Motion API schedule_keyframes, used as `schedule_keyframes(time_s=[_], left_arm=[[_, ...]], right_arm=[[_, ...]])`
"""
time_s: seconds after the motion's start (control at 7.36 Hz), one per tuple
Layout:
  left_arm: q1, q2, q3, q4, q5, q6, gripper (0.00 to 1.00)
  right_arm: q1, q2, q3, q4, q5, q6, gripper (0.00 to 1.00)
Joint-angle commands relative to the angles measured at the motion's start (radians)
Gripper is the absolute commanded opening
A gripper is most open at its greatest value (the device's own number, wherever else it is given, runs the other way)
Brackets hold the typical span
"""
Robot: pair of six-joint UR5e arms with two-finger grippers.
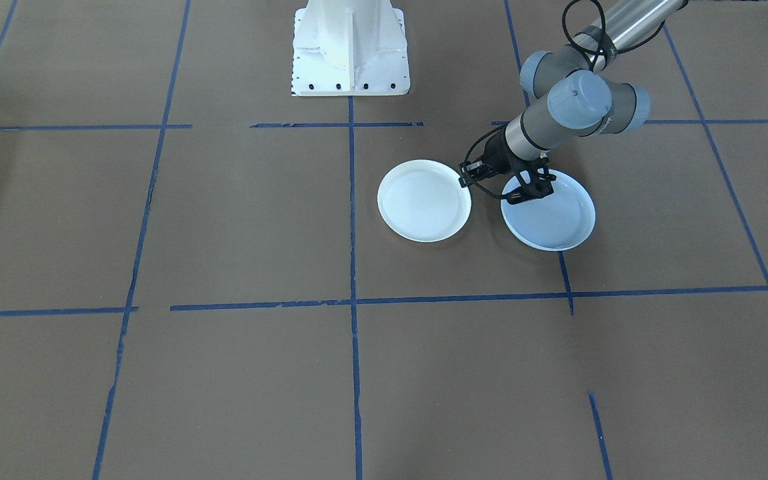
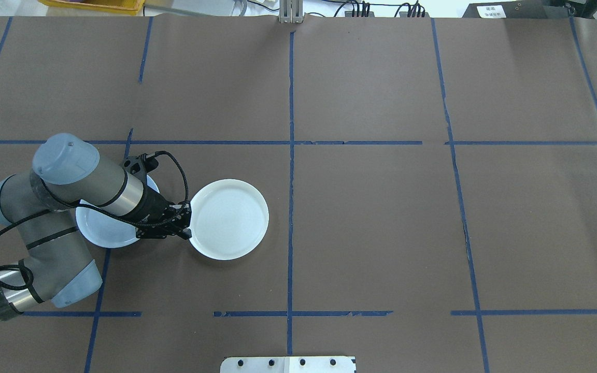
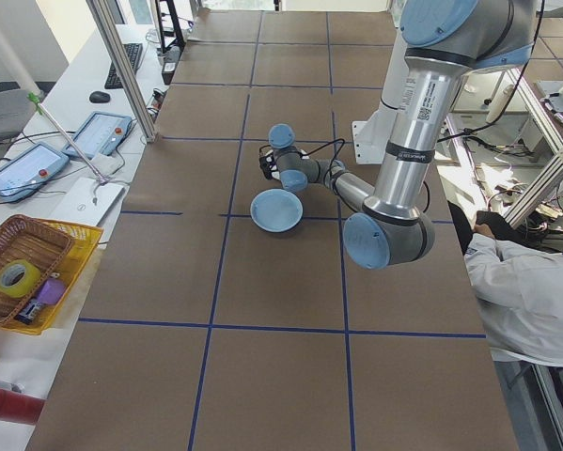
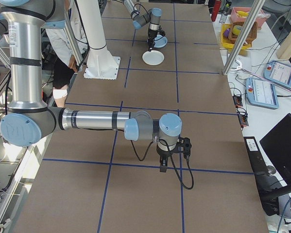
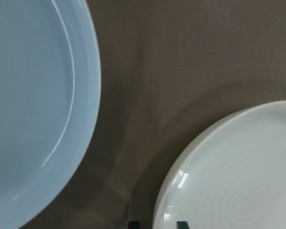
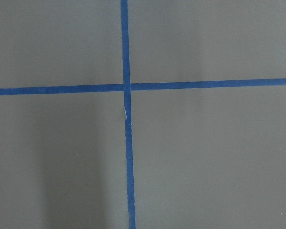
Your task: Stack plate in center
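Note:
The pale blue plate lies flat on the brown table, partly under my left wrist. Just beside it, with a strip of table between them, lies a glossy white plate with concentric rings. My left gripper is down at that white plate's rim on the side nearest the blue plate. In the left wrist view its fingertips stand close together astride the rim. My right gripper hangs over a tape crossing far off; I cannot tell its state.
The white robot base stands at the table's edge. Blue tape lines grid the brown surface. Off the table are a basket with a tape roll, tablets and a person in a white coat.

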Motion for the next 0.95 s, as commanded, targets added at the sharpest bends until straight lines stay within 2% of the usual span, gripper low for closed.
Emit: schedule_keyframes(time_s=[0.0,0.14,0.27,0.54,0.81], left_arm=[[-0.001,0.003,-0.009,0.002,-0.009,0.001,0.00],[-0.006,0.007,-0.030,0.002,-0.037,0.001,0.00],[-0.029,0.017,-0.067,0.000,-0.110,0.003,0.00],[-0.142,0.064,-0.092,-0.070,-0.220,0.074,0.00],[-0.257,0.173,-0.090,-0.124,-0.308,0.251,0.00]], right_arm=[[0.000,0.000,0.000,0.002,0.001,0.000,1.00],[0.000,0.000,0.000,0.000,0.001,0.000,1.00],[0.000,0.000,0.000,0.000,0.001,0.000,1.00],[0.000,0.000,0.000,0.000,0.001,0.000,1.00],[0.001,0.000,0.000,0.000,-0.001,0.000,1.00]])
